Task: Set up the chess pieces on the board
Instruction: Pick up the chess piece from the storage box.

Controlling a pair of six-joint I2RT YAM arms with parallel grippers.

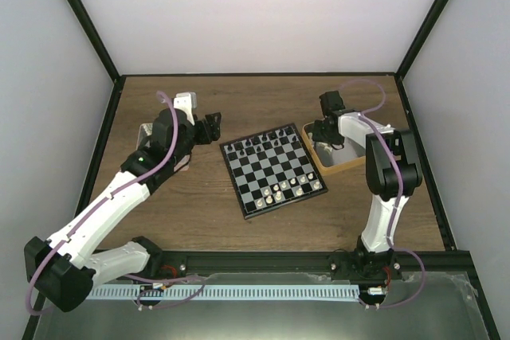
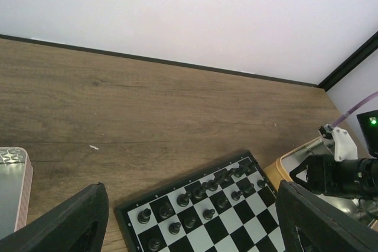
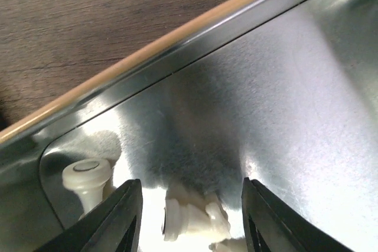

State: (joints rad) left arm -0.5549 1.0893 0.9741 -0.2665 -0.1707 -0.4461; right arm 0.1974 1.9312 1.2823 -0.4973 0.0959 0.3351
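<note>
The board (image 1: pixel 272 169) lies mid-table, with black pieces in its far rows and several cream-white chess pieces (image 1: pixel 285 189) in its near rows. It also shows in the left wrist view (image 2: pixel 207 216). My right gripper (image 3: pixel 190 216) is open, low inside the orange-tan tray (image 1: pixel 339 158), its fingers either side of a white piece lying on its side (image 3: pixel 189 216). Another white piece (image 3: pixel 87 178) lies just left of the left finger. My left gripper (image 2: pixel 192 228) is open and empty, held above the table left of the board's far corner.
The tray's metal floor (image 3: pixel 283 87) and its tan rim (image 3: pixel 147 51) surround the right gripper. A second tray (image 2: pixel 13 187) lies under the left arm. Black frame rails edge the table, and white walls close it in.
</note>
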